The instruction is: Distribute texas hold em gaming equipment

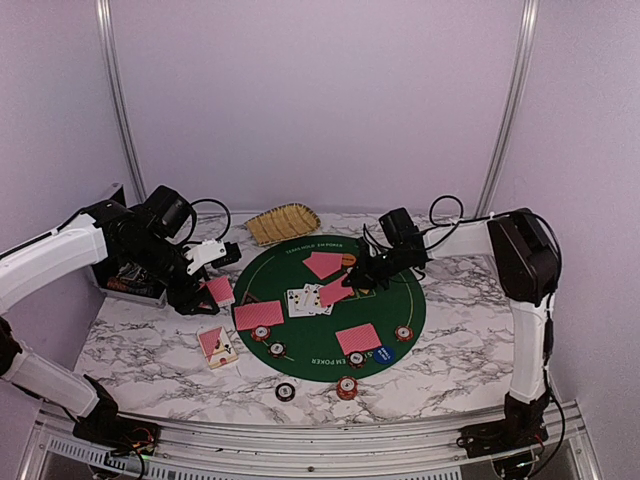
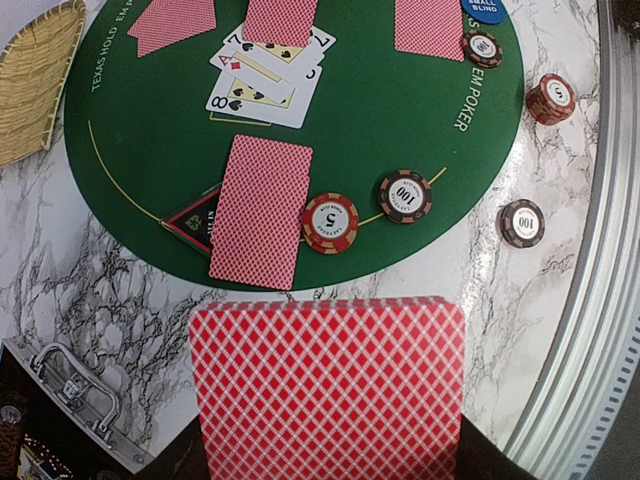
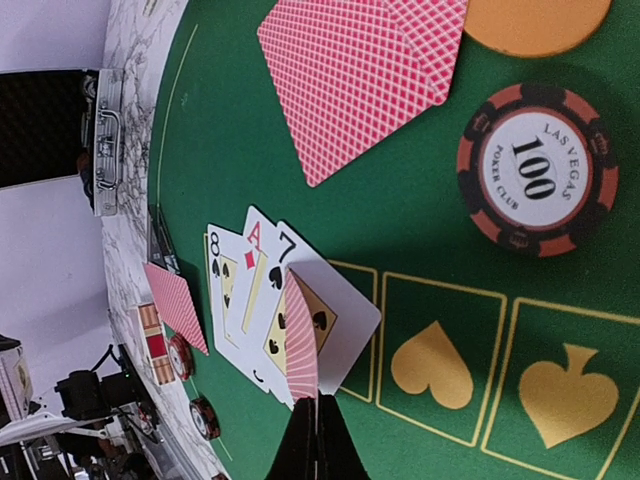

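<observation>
The left end effector (image 1: 207,291) is closed only partway on a red-backed card (image 2: 328,385), held flat with its back up above the marble table (image 1: 150,350), just off the left edge of the round green mat (image 1: 390,300). In the left wrist view this card hides the fingers almost entirely.

The right end effector (image 3: 318,432) is pinched tight on a second card (image 3: 302,345), which stands tilted on edge over the middle of the mat. It sits right by the seven at the end of a fanned row of face-up cards (image 3: 240,290). I cannot tell whether it touches them.

Four more cards lie face down on the mat: two overlapping at the far side (image 1: 323,263), one at the left (image 1: 258,314) and one at the near side (image 1: 358,338). The left one partly covers a black triangular button (image 2: 197,218). A red chip (image 2: 331,222) touches that card's edge, with a dark chip (image 2: 405,196) just beside it. A blue button (image 1: 382,352) lies near the mat's near edge and an orange button (image 3: 535,20) at its far side, close to another dark chip (image 3: 537,170). A dark chip and a stack of red chips (image 1: 286,391) rest off the mat on the marble.

A woven basket (image 1: 283,222) sits beyond the mat, and a black case (image 1: 125,275) lies at the table's left edge.
</observation>
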Available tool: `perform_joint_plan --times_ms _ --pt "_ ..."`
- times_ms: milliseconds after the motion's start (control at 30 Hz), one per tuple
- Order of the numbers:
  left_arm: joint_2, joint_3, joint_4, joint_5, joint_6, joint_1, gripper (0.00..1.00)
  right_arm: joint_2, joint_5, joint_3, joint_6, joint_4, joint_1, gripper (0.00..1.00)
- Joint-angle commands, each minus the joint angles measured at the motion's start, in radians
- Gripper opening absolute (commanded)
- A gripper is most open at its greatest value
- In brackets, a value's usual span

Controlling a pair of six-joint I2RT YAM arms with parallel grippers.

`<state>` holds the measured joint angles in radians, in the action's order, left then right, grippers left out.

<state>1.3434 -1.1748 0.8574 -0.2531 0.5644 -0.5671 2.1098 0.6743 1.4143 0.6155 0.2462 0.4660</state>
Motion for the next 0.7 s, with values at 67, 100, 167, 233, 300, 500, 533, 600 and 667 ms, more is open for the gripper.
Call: perform_joint_plan --times_ms 67,100,167,233,300,500,533,600,667 --pt "-0.020 0.010 -0.006 -0.011 -0.004 0.007 0.00 0.032 -0.093 0.062 -0.091 0.092 -0.006 0.00" --pt "-0.018 0.010 -0.005 -0.009 -0.004 0.007 0.00 0.033 -0.115 0.062 -0.104 0.110 -0.006 0.00" --pt "-0.017 0.013 -0.003 -0.006 0.001 0.007 0.00 0.030 -0.137 0.053 -0.117 0.126 -0.007 0.00" --pt "-0.013 0.014 -0.003 -0.007 -0.002 0.007 0.00 0.033 -0.170 0.058 -0.140 0.162 -0.006 0.00" --pt "-0.011 0.014 -0.001 -0.013 -0.007 0.007 0.00 0.033 -0.229 0.065 -0.164 0.202 -0.006 0.00" --pt "-0.014 0.015 -0.002 -0.022 -0.015 0.007 0.00 0.011 -0.265 0.031 -0.170 0.221 -0.006 0.00" --pt "-0.016 0.016 -0.002 -0.022 -0.015 0.007 0.00 0.008 -0.273 0.026 -0.172 0.221 -0.006 0.00" --pt "-0.016 0.017 -0.003 -0.024 -0.012 0.007 0.00 0.002 -0.279 0.016 -0.173 0.218 -0.006 0.00" --pt "-0.012 0.012 -0.003 -0.025 -0.012 0.007 0.00 -0.004 -0.286 0.005 -0.172 0.211 -0.007 0.00"
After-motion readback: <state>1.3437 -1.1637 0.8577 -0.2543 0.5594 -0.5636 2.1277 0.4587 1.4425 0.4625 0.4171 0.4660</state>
